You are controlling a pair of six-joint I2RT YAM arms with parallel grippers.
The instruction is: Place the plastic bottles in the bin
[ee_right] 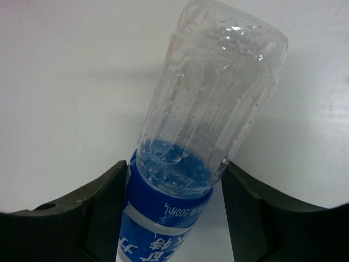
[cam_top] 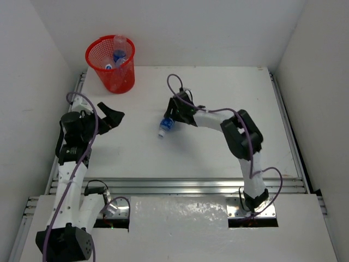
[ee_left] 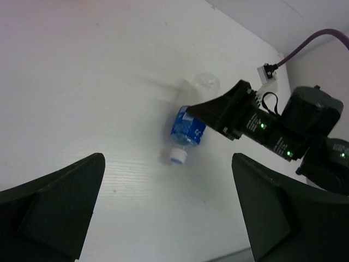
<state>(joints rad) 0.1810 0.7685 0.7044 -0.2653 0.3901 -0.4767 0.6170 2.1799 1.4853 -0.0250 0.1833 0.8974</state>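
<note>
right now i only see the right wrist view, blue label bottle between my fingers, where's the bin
observer: the bin stands upright at the far left corner of the table, well left of the right gripper.
operator: anything in it yet
observer: yes, two bottles show inside, one poking above the rim.
operator: is the left arm in the way
observer: the left gripper hangs open near the left edge, in front of the bin, facing your blue-labelled bottle.

Bright, even light, soft shadows, glare on the bottle (ee_right: 197, 136), slightly soft close-up.
</note>
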